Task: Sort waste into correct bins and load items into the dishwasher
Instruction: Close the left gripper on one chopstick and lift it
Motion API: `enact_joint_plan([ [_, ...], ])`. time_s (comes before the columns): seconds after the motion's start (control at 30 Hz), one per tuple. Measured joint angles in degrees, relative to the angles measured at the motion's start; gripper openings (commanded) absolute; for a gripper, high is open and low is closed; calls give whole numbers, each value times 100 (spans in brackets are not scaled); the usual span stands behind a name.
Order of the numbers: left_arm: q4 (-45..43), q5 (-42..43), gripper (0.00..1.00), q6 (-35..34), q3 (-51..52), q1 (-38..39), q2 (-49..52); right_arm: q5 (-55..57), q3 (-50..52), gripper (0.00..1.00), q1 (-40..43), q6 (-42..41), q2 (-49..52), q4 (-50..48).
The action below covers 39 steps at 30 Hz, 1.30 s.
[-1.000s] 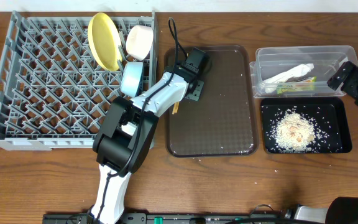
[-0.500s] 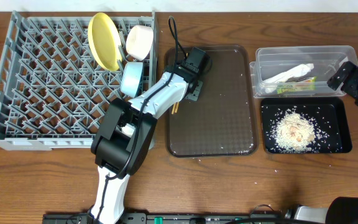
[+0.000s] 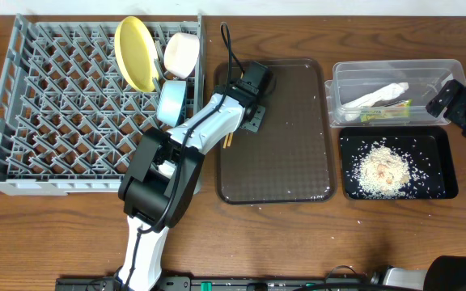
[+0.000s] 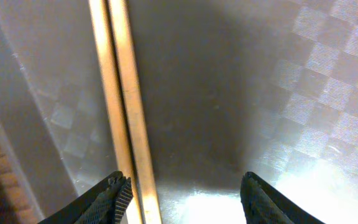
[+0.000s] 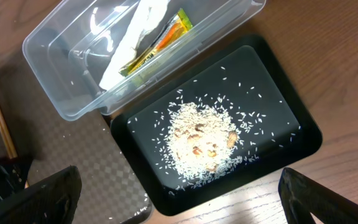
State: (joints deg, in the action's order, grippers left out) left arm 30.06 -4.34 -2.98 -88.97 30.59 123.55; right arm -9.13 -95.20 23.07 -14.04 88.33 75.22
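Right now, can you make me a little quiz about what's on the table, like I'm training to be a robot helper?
1. True or false: the chopsticks lie on the brown tray.
2. Where is the snack wrapper? A: in the clear tub. B: on the brown tray. C: beside the chopsticks.
3. What food waste lies in the black tray?

Key
1. True.
2. A.
3. Rice crumbs.
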Motion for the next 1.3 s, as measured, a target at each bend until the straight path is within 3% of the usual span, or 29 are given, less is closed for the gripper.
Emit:
enact_joint_plan([
  [1.3, -313, 236, 60, 149, 205, -70, 44, 0, 0, 99, 0, 0, 0, 0],
])
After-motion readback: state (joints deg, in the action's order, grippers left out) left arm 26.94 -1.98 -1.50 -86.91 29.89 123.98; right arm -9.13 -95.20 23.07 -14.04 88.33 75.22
